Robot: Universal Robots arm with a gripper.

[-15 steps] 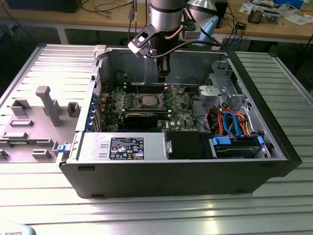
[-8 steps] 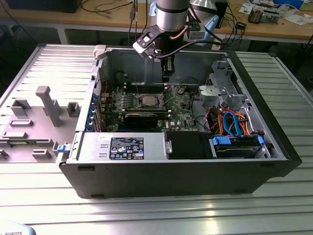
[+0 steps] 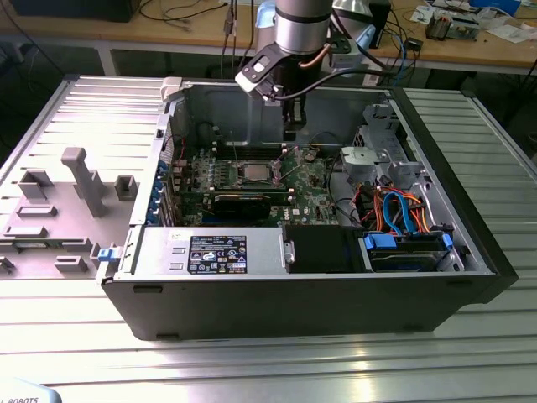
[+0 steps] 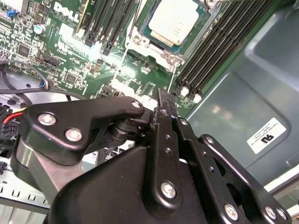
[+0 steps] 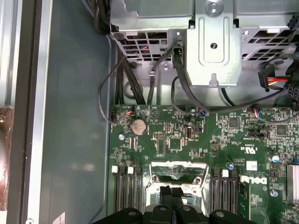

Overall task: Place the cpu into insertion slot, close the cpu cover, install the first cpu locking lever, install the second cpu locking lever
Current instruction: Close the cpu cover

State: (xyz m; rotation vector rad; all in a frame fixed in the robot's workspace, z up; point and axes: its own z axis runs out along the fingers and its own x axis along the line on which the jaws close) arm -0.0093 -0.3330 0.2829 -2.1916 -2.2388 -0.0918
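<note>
the cpu lies in the insertion slot, the cpu cover seemingly tilted up, so closing it looks in hand: the gripper, tips pressed together on nothing, hangs close by, calling for a gentle flat push.

So the arm is rocking that brushed silver-grey tube look in the exterior view, with a pale bluish cap sitting on the joint. A black-and-white camera box is hanging off the wrist, and thin black cables are looping around it. In the second wrist view the gripper is looking matte black all over, with chunky rounded link plates overlapping each other. Silver round-head screws are shining at the pivots, each showing a dark socket in the middle. In the first wrist view the narrow black fingers are showing squared-off tips.
</note>
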